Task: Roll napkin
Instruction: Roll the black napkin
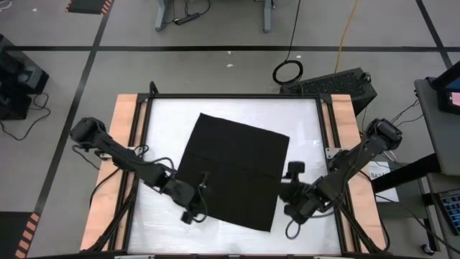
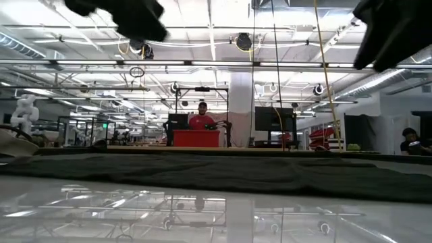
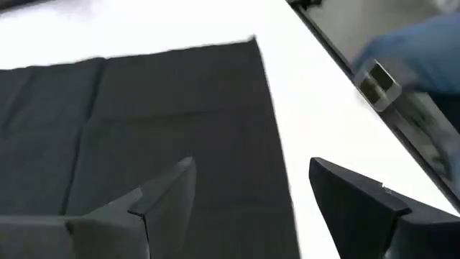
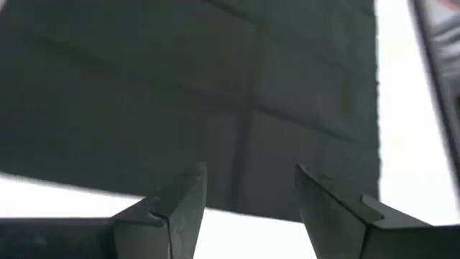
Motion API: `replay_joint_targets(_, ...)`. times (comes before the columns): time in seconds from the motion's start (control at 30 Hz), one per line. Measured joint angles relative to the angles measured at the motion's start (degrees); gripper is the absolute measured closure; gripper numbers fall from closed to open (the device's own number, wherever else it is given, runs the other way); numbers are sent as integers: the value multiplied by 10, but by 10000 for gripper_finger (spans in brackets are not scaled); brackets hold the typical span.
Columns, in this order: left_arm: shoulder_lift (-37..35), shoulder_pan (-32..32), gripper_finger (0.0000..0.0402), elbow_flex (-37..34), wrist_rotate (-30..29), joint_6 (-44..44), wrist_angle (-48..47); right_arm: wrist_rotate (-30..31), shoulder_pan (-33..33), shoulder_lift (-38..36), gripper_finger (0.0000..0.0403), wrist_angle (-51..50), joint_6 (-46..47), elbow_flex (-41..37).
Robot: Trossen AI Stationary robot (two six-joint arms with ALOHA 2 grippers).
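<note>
Black napkin (image 1: 233, 171) flat, creased in squares, between released left gripper (image 1: 195, 203) and right gripper (image 1: 290, 188).

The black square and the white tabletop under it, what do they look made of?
The napkin looks like thin matte woven cloth: it lies limp and flat, with fold creases crossing it in the left wrist view. The tabletop seems a hard, glossy white board, perhaps laminate or plastic; the low view shows ceiling lights mirrored in it.
</note>
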Motion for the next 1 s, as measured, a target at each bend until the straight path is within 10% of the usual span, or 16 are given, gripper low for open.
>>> replay_joint_targets(0.37,90,51,124,-1,-114,-168,-60,-35,-145,-78,200,226,-81,-193)
replay_joint_targets(1.0,89,95,124,-1,-54,-151,-144,-153,-227,-79,200,458,-137,-289)
